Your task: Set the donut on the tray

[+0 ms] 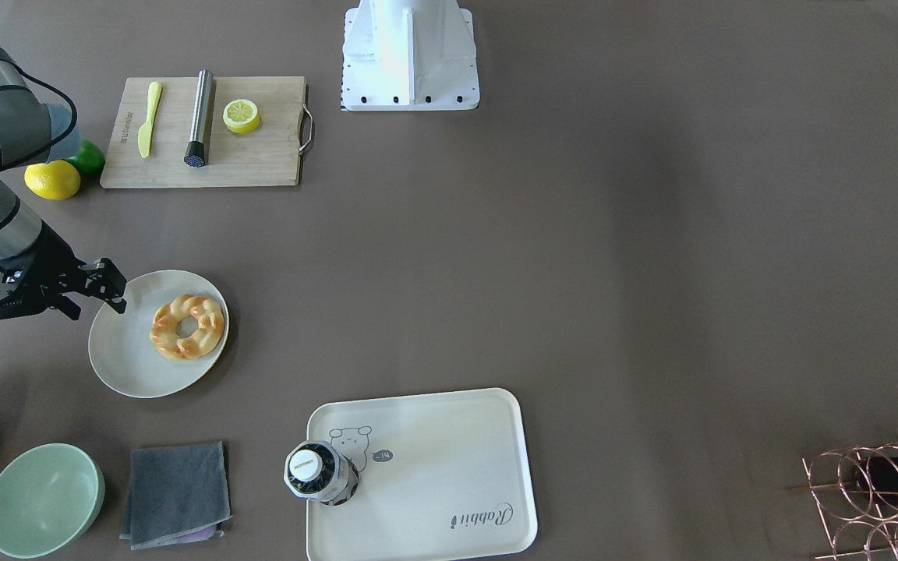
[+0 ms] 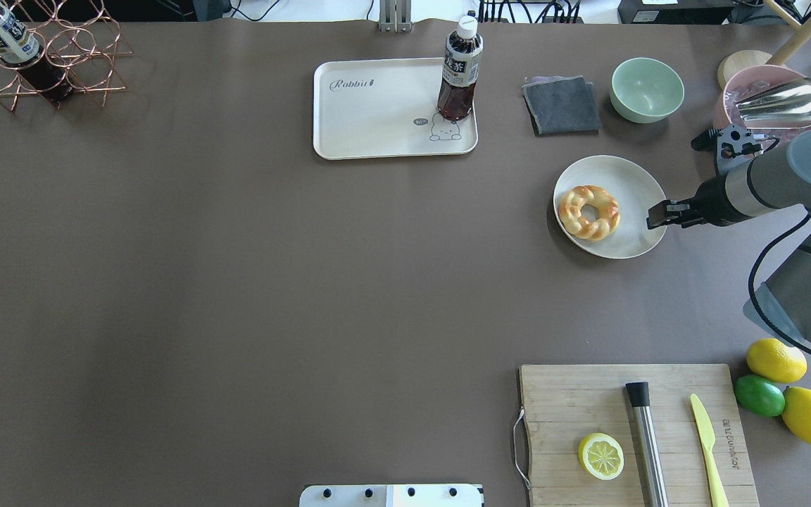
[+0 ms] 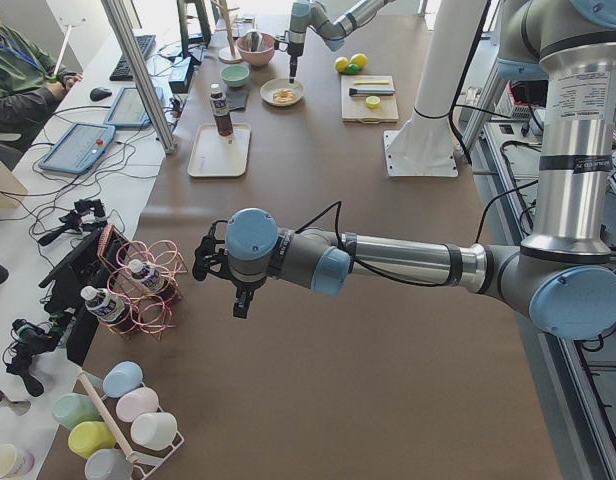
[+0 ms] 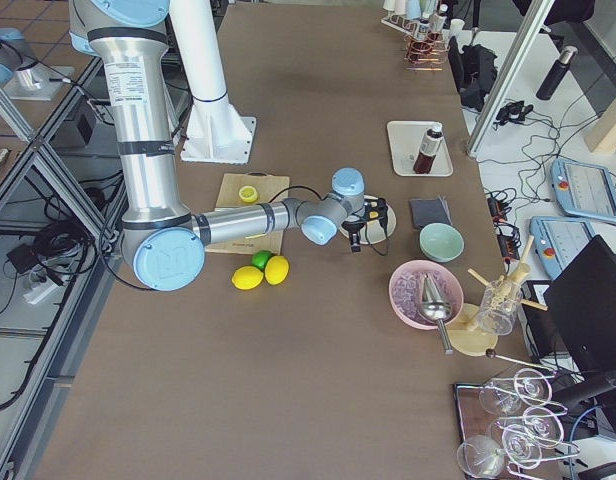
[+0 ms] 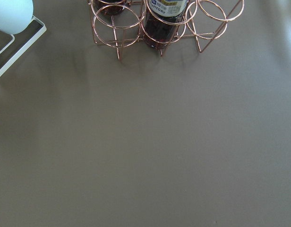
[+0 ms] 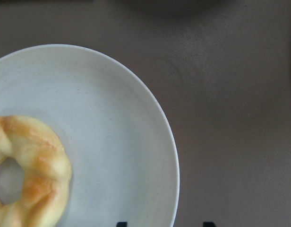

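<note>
The donut (image 1: 211, 319) lies on a round off-white plate (image 1: 129, 358); it also shows in the overhead view (image 2: 608, 211) and the right wrist view (image 6: 41, 161). My right gripper (image 1: 112, 287) is open and empty over the plate's rim (image 2: 648, 236), beside the donut and apart from it. The cream tray (image 1: 433, 460) with the "Rabbit" script stands apart (image 2: 377, 113), with a dark tea bottle (image 1: 316, 471) upright on one corner. My left gripper (image 3: 238, 305) hangs above the bare table near a wire rack; it is open.
A wooden cutting board (image 2: 574, 408) holds a lemon half (image 2: 600, 456), a metal cylinder and a yellow knife. Two lemons and a lime (image 2: 759, 395) lie beside it. A green bowl (image 2: 647, 89), a grey cloth (image 2: 562, 105) and a pink bowl stand near the plate. A copper wire rack (image 2: 60, 63) holds bottles.
</note>
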Available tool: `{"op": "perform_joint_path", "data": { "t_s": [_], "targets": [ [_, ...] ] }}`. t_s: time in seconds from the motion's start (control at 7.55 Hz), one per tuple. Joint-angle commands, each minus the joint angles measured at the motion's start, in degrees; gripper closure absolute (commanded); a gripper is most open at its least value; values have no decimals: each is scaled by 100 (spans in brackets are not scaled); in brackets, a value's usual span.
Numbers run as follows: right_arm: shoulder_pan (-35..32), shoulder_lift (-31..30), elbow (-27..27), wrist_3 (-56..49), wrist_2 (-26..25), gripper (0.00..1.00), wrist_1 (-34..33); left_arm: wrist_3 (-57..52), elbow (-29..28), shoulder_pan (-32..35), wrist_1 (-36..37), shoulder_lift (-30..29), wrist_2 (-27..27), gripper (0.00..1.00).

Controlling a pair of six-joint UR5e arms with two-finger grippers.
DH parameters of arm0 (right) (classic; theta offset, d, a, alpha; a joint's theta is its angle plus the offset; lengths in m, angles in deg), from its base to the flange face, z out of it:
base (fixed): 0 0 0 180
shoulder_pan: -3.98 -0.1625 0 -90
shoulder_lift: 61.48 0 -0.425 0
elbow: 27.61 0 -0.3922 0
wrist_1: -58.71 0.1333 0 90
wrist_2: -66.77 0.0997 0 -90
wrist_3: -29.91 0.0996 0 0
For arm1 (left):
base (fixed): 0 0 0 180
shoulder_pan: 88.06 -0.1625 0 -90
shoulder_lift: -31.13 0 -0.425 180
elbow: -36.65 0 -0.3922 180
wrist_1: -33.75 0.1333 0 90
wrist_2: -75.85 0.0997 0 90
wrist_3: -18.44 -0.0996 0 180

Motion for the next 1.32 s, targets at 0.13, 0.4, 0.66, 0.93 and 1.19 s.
{"op": "perform_joint_path", "data": {
  "t_s": [0.13, 0.4, 0.66, 0.93, 1.19],
  "targets": [
    [120, -1, -8, 702, -229, 96, 36, 10, -6, -9, -124, 6, 0, 1],
    [138, 79, 211, 933, -230, 100, 27, 19, -6, -9, -125, 6, 0, 1],
    [138, 218, 483, 1066, -177, 100, 1, 88, 3, -9, -116, -11, 0, 1],
    [425, 848, 563, 1921, -203, 100, -35, 492, 21, -18, -116, -151, -26, 1],
    [935, 1718, 616, 2871, -578, 100, -331, 1131, 38, -184, -133, -379, -464, 2]
  ]
}}
